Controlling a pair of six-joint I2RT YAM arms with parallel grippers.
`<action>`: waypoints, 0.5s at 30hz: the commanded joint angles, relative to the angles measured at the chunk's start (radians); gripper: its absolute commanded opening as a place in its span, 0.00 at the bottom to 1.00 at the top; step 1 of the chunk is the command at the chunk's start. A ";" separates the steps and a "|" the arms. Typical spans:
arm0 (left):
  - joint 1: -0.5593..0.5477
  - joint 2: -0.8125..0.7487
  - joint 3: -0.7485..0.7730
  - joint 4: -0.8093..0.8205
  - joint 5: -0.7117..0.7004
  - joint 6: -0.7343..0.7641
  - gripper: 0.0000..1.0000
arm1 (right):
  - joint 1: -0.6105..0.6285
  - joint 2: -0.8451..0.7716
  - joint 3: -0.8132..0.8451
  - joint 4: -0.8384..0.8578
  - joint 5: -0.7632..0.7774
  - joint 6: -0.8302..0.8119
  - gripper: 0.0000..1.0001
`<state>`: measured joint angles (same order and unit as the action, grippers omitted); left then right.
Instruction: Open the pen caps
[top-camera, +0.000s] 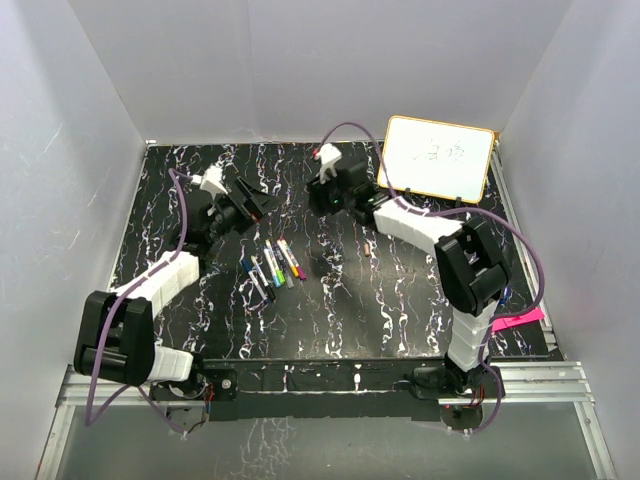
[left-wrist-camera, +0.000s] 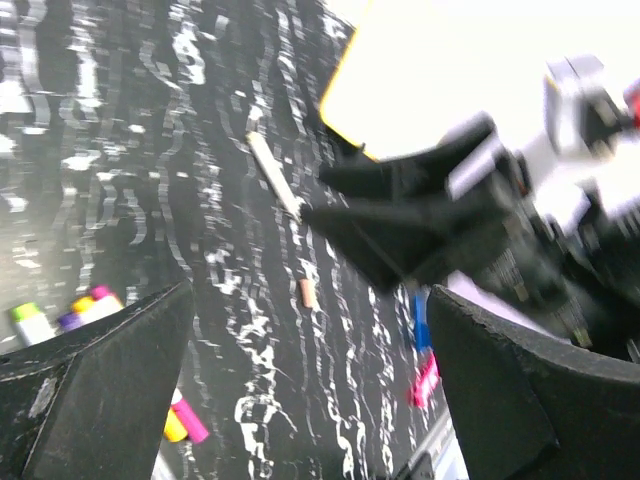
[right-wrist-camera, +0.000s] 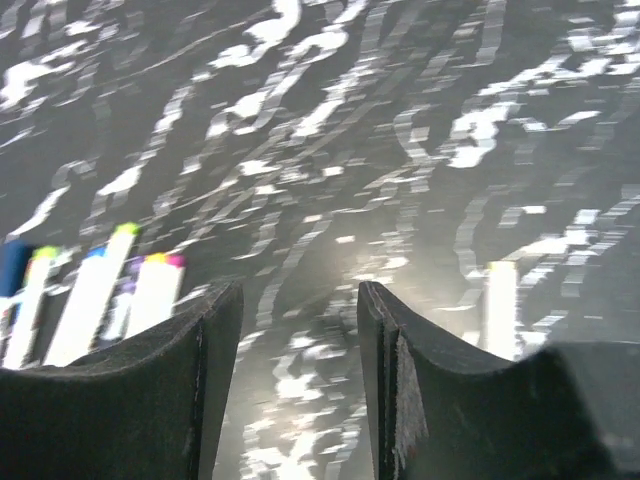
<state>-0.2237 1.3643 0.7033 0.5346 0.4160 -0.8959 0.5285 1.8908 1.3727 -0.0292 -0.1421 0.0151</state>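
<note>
Several white-barrelled pens (top-camera: 272, 264) with coloured caps lie side by side on the black marbled table, left of centre. They also show at the left of the left wrist view (left-wrist-camera: 60, 318) and of the right wrist view (right-wrist-camera: 95, 290). A small orange cap (top-camera: 368, 250) lies alone right of them, and it shows between the jaws in the left wrist view (left-wrist-camera: 308, 293). A lone white barrel (left-wrist-camera: 273, 175) lies near the right gripper's tips. My left gripper (top-camera: 264, 204) is open and empty above the table behind the pens. My right gripper (top-camera: 325, 198) is open and empty, a little to its right.
A whiteboard (top-camera: 438, 157) with a yellow frame stands at the back right. A pink flat strip (top-camera: 518, 320) and a blue object (top-camera: 506, 292) lie at the right edge beside the right arm. Grey walls enclose the table.
</note>
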 joint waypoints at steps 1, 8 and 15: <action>0.060 -0.083 0.029 -0.165 -0.086 0.052 0.99 | 0.123 -0.063 -0.057 -0.074 0.058 0.077 0.46; 0.072 -0.196 0.024 -0.317 -0.212 0.117 0.99 | 0.232 -0.111 -0.128 -0.112 0.116 0.115 0.45; 0.075 -0.207 0.010 -0.324 -0.216 0.135 0.99 | 0.287 -0.127 -0.176 -0.161 0.115 0.135 0.45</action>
<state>-0.1539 1.1702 0.7033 0.2485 0.2195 -0.7872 0.7929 1.8286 1.2129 -0.1871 -0.0471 0.1226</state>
